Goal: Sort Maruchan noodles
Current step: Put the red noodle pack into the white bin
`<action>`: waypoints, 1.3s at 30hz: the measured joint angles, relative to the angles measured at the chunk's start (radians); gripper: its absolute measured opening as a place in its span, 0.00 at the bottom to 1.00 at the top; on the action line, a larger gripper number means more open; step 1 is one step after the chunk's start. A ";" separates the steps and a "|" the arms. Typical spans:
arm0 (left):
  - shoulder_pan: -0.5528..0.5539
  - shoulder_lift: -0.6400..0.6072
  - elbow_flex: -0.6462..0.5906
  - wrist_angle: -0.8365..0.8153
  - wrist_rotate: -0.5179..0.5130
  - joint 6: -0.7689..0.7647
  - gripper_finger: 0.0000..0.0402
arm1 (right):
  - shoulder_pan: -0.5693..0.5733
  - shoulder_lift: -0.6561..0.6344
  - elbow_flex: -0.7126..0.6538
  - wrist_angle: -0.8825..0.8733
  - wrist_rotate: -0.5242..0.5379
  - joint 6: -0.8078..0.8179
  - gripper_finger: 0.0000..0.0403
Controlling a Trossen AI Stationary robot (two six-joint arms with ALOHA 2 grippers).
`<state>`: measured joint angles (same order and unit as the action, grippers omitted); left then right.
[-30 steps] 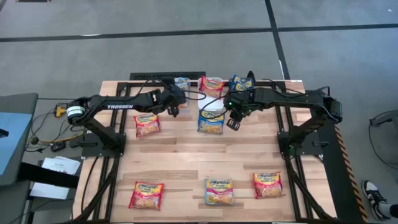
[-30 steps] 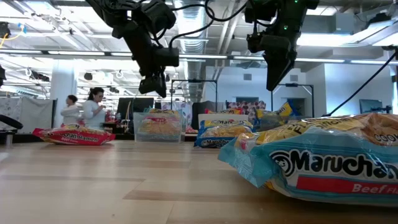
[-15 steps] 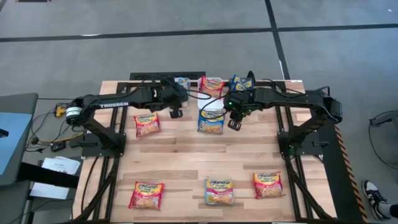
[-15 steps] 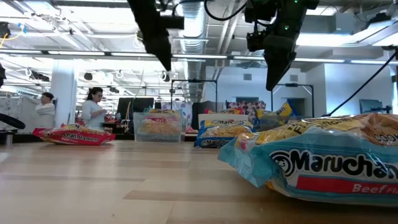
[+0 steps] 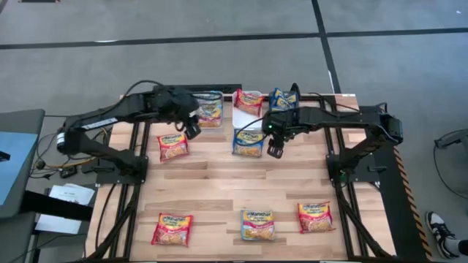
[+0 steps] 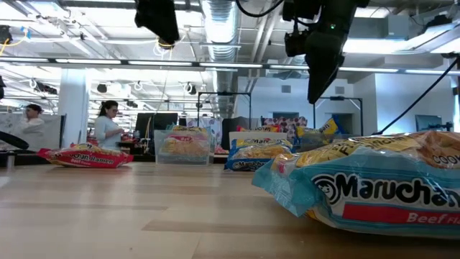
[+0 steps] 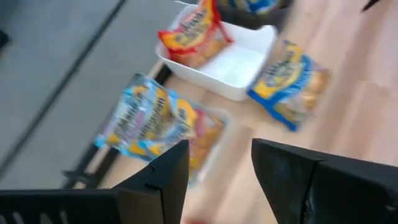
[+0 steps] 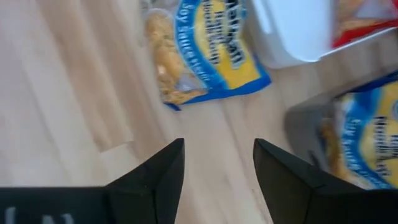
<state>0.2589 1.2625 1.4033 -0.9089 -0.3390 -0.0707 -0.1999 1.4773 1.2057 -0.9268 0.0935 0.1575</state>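
Open-plan lab, exposed ceiling ducts [image 6: 223, 21], monitors, person [image 6: 108, 126] beyond table

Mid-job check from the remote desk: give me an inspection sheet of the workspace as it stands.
Surface: wooden table, bare in the middle.
Job's things: three packets along the near edge, red packet, blue packet, another red packet; more by the bins.
Clutter: clear bin, white bin.
Grippers: left gripper open, empty, raised; right gripper open, empty, beside a blue-yellow packet.
Cables: loose loops over both arms.
Surroundings: two people far behind.
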 joint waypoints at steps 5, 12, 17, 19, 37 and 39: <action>-0.040 -0.062 -0.001 -0.035 0.047 -0.090 0.41 | 0.042 0.000 0.000 -0.014 -0.106 0.011 0.53; -0.142 -0.134 -0.001 -0.054 0.047 -0.173 0.41 | 0.126 0.000 0.000 -0.010 -0.251 0.018 0.53; -0.227 -0.171 -0.001 -0.073 0.046 -0.224 0.41 | 0.212 0.000 0.000 -0.081 -0.253 0.075 0.53; -0.260 -0.176 -0.001 -0.091 0.039 -0.246 0.41 | 0.250 0.000 0.000 -0.137 -0.254 0.105 0.53; -0.406 -0.176 -0.001 -0.106 0.012 -0.260 0.41 | 0.581 0.000 0.000 -0.304 -0.253 0.628 0.53; -0.410 -0.176 -0.001 -0.105 0.012 -0.247 0.41 | 0.620 0.000 0.000 -0.304 -0.253 0.673 0.53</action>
<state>-0.1509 1.0863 1.4021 -1.0142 -0.3275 -0.3178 0.4198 1.4773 1.2057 -1.2308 -0.1600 0.8303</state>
